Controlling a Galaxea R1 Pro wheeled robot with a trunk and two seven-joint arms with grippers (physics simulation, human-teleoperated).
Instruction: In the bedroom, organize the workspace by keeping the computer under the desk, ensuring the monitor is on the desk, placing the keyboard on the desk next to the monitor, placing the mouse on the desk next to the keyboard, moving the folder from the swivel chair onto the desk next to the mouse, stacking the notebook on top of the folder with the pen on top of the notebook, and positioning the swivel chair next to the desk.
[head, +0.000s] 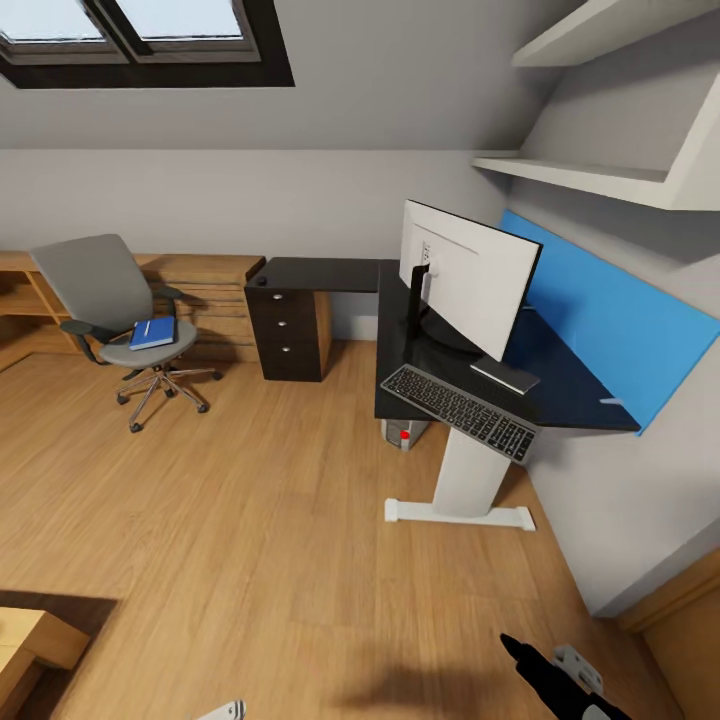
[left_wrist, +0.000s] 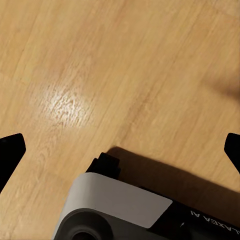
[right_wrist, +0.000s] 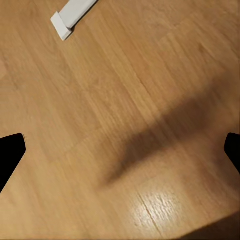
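Skylight (head: 140, 40), dark frame, set in the sloped ceiling at upper left. Two pale wall shelves: upper shelf (head: 610, 30) and lower shelf (head: 590, 180), one above the other on the right wall. Bright blue wall panel (head: 610, 320) runs along that wall below the lower shelf. Light wooden dresser (head: 205, 290) with long drawers stands against the back wall. Light wood plank floor (head: 250, 520), glossy highlight patches seen in both wrist views. Corner of a light wooden furniture piece (head: 30, 640) at lower left; type cannot be told.
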